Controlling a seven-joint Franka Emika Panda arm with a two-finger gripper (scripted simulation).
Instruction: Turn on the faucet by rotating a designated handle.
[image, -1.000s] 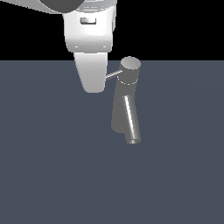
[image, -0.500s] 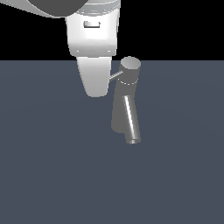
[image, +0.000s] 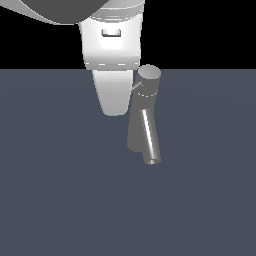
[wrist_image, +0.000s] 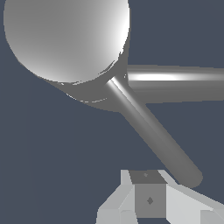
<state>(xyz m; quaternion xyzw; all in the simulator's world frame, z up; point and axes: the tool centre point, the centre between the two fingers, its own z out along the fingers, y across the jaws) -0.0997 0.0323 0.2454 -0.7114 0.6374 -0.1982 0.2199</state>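
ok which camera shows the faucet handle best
The wrist view: the handle shows full length from the cap to its tip. In the exterior view only a short stub shows; the hand hides the rest.

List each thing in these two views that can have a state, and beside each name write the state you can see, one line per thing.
faucet: upright on the grey floor, with no water visible at the spout.
handle: sticks sideways from the cap, not gripped; its free end lies close beside a gripper finger.
gripper: hangs beside the cap on the exterior view's left; open or shut cannot be told.
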